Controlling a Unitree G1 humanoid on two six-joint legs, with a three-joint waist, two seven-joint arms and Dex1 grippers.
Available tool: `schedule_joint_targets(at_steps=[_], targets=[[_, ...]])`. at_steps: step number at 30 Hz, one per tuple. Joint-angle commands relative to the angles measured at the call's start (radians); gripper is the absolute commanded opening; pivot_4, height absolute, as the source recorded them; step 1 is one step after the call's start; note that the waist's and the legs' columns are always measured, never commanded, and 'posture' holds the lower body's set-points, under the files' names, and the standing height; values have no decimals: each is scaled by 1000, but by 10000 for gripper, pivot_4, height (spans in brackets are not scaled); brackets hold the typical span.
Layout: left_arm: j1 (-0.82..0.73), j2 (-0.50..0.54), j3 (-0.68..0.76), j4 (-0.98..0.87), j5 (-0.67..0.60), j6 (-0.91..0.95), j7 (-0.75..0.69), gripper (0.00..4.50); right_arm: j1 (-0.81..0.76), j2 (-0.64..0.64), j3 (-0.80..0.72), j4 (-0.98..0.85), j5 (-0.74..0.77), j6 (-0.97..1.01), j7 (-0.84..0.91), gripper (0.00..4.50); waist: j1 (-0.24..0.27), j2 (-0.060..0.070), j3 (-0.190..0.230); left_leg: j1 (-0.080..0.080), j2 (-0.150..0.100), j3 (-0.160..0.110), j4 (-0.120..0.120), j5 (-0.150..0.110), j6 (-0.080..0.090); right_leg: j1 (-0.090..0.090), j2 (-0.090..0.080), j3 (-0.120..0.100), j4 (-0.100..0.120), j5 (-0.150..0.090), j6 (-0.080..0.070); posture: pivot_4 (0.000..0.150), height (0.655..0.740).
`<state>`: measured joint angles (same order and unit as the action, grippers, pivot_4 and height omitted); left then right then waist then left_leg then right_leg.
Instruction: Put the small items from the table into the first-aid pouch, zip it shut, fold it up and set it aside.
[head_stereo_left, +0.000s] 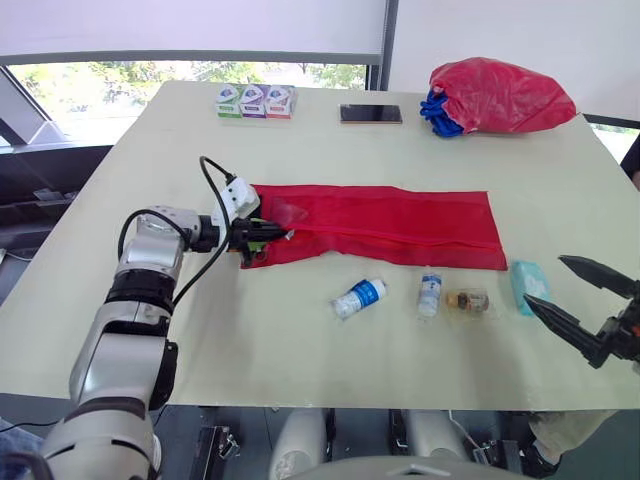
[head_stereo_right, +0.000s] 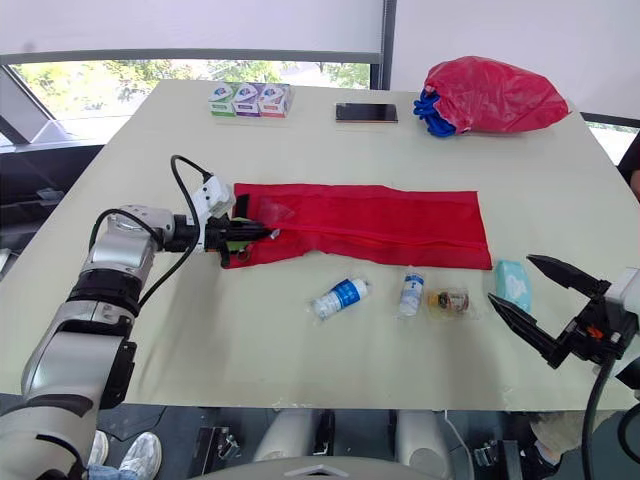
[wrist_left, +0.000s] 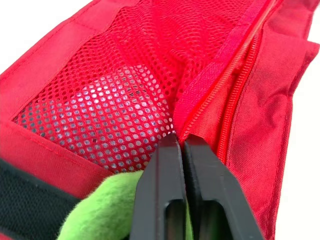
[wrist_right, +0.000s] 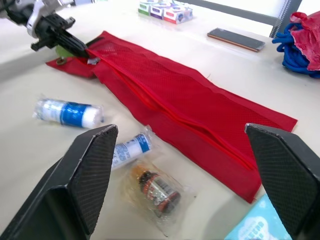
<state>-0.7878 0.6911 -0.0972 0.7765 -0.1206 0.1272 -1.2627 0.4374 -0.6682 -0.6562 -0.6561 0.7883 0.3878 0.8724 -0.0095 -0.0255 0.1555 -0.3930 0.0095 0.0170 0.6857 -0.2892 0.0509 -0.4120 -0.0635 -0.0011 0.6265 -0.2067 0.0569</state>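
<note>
Red pouch (head_stereo_left: 400, 225) flat, long axis running left-right.

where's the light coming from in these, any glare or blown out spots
Left eye view: daylight enters by the bright window behind the table, shadows soft. Left wrist view: table beside the pouch blown to plain white. Right wrist view: pale sheen on the phone screen.

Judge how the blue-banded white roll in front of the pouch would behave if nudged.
The roll is a cylinder lying on its side, so it would probably roll. Its clear wrapping looks slippery to pinch. It seems soft and light.
</note>
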Motion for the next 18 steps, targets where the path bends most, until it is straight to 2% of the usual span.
schedule_joint_targets(at_steps=[1,2,7,11,18], targets=[[5,43,30,-31,-18,37,-47,14956,1,-16,-35,-27,55,-1,15,45000,2,0,0,0,0,0,0,0,0,0,0,0,0,0,0,1500,7400],[9,50,33,-35,-19,41,-56,21921,2,-18,-36,-27,59,0,16,45000,2,0,0,0,0,0,0,0,0,0,0,0,0,0,0,1500,7400],[11,90,39,-13,5,32,-55,44519,11,-19,-22,-31,58,-4,12,45000,4,0,0,0,0,0,0,0,0,0,0,0,0,0,0,1500,7400],[12,96,28,-38,9,12,-62,44519,9,-17,-7,-37,52,-9,6,45000,6,0,0,0,0,0,0,0,0,0,0,0,0,0,0,1500,7400],[10,-10,-18,-258,-35,75,-108,44519,-36,-32,22,-60,71,5,-17,45000,27,0,0,-1,-1,0,1,0,0,0,-1,0,0,0,0,1500,7400]])
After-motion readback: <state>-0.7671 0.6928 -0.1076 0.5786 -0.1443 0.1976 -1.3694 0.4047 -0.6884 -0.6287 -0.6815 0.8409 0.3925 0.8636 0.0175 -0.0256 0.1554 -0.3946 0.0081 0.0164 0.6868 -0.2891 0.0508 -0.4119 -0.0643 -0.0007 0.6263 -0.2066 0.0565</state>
